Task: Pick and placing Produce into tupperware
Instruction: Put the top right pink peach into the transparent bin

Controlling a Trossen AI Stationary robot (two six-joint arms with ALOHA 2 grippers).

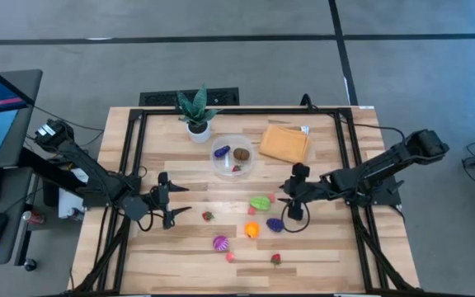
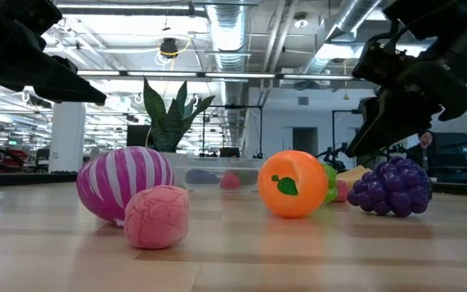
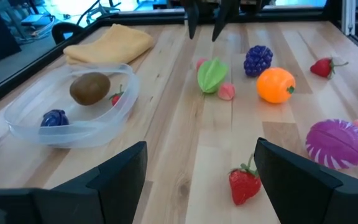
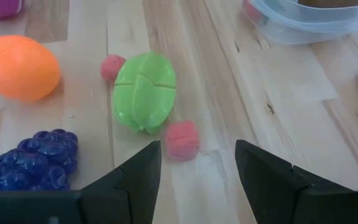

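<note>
The clear round tub [image 1: 232, 157] stands at the table's far middle and holds a purple piece [image 3: 55, 118], a brown piece [image 3: 90, 87] and a small red one. Loose on the wood lie a green fruit [image 4: 144, 91], an orange [image 4: 18, 66], purple grapes [image 4: 33, 158], a purple striped piece [image 3: 335, 143], two strawberries [image 3: 244, 183] [image 1: 276, 258] and small pink pieces [image 4: 181, 139]. My left gripper [image 3: 201, 168] is open and empty, left of the strawberry. My right gripper [image 4: 197, 168] is open and empty, just right of the green fruit, with a pink piece ahead of its fingers.
A potted plant [image 1: 196, 115] stands left of the tub at the far edge. A folded orange cloth [image 1: 284, 143] lies right of the tub. Black frame rails [image 1: 130, 165] run along the table's sides. A strawberry and the green fruit lie between the two grippers.
</note>
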